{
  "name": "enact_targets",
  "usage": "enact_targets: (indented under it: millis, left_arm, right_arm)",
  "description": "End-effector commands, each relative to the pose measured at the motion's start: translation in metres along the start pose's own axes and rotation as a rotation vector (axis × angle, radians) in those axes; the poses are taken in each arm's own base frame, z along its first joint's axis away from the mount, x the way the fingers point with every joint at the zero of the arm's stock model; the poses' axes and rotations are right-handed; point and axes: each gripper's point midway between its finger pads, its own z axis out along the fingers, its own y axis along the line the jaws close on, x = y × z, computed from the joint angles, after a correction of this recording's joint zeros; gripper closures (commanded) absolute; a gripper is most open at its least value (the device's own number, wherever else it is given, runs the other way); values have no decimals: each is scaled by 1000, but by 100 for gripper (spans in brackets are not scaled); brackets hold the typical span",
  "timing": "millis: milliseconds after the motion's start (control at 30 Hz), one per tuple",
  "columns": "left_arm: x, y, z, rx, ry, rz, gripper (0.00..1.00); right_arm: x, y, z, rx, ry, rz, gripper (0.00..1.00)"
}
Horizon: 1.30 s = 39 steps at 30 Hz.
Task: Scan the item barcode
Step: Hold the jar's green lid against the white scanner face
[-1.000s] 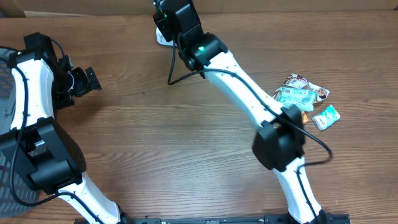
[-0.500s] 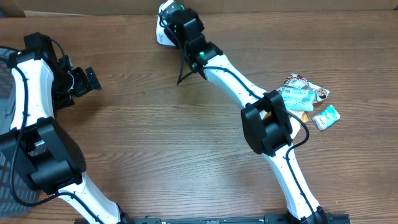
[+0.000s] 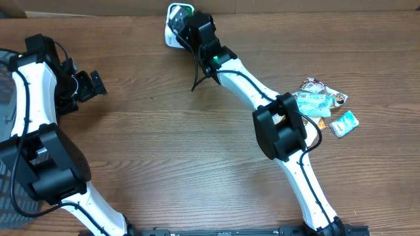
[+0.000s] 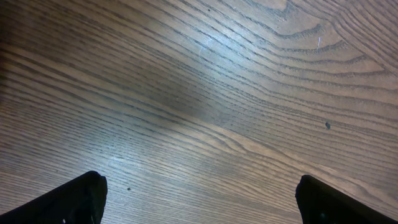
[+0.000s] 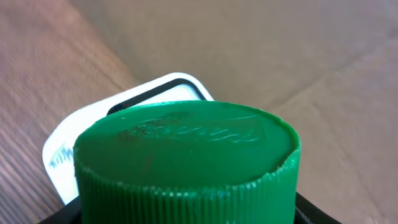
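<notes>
At far centre, right gripper [image 3: 188, 18] is clamped on the green-capped item [image 5: 186, 155], which sits just in front of the white scanner [image 5: 158, 93]. To do this well: turn the barcode side square to the scanner window and hold steady without tilting. Barcode itself isn't visible. Right arm reaches long toward the far edge, elbow bent near the right. Left gripper [image 4: 199, 199] hangs over the table [image 4: 205, 93] at left, jaws wide apart, empty.

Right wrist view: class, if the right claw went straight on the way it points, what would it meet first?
Probably the white rounded scanner plate with the black-rimmed window, just beyond the green ribbed plastic cap held in the right claw; its distance is unclear.
</notes>
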Motion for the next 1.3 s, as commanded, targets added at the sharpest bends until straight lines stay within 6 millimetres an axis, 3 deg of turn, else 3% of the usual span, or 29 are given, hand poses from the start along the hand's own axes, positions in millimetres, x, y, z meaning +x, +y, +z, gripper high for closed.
enact_targets:
  millis: [0, 233, 467, 600, 767, 1100, 1267]
  left_arm:
    - [2, -2, -4, -5, -7, -2, 0]
    - [2, -1, -4, -5, -7, -4, 0]
    - [2, -2, -4, -5, -7, -4, 0]
    - [2, -2, -4, -4, -7, -3, 0]
    - [2, -2, -4, -4, -7, -2, 0]
    - [1, -2, -4, -5, -8, -2, 0]
    - [1, -2, -4, -5, -8, -2, 0]
  right_arm:
    - [-19, -7, -2, 21, -67, -193, 69]
    - [-28, -11, -2, -1, -141, -238, 71]
    - [-33, 3, -2, -72, -198, -241, 73]
    - [-42, 16, -6, -140, -259, -245, 67]
    - [-51, 23, -9, -165, -301, -247, 66]
    - [-50, 28, -10, -246, -324, -64, 66]
    - [-47, 12, -4, -222, -329, 160, 67]
